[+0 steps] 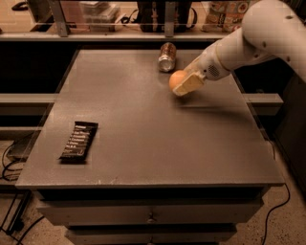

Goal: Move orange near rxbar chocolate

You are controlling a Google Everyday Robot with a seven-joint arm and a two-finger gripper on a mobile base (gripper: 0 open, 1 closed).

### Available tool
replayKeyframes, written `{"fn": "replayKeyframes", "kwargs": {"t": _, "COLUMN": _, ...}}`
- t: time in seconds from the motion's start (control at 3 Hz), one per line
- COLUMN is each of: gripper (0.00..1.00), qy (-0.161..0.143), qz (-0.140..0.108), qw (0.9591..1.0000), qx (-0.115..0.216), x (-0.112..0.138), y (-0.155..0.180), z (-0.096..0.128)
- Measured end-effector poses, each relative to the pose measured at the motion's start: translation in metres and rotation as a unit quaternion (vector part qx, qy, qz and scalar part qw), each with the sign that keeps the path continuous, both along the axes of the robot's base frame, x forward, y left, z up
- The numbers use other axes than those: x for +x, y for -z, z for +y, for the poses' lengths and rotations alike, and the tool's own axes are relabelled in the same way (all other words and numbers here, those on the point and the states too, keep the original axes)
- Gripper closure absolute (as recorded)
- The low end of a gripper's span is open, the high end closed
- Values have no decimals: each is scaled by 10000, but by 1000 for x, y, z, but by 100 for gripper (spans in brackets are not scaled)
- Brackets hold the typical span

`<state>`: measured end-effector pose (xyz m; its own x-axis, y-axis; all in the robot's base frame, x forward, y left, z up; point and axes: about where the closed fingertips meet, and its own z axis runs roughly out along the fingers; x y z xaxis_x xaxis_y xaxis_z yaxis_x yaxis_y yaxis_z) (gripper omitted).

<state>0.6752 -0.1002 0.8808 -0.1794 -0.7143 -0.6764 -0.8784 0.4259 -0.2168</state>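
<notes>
The orange is a small round fruit held in my gripper, a little above the grey table, right of centre near the back. The gripper comes in from the right on a white arm, and its pale fingers are closed around the orange. The rxbar chocolate lies flat in its black wrapper near the table's front left edge, far from the orange and the gripper.
A silvery-brown metal can lies on its side at the back of the table, just left of and behind the orange. A shelf with boxes and bags runs behind the table. Drawers are below the front edge.
</notes>
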Motion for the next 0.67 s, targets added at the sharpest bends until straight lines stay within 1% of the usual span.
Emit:
{"fn": "replayKeyframes", "kwargs": {"t": 0.33, "gripper": 100, "qy": -879, "qz": 23, "qw": 9960, "qx": -186, "x": -31, "y": -6, "z": 81}}
{"fn": "replayKeyframes", "kwargs": {"t": 0.67, "gripper": 100, "qy": -955, "qz": 31, "qw": 9953, "qx": -180, "x": -34, "y": -6, "z": 90}}
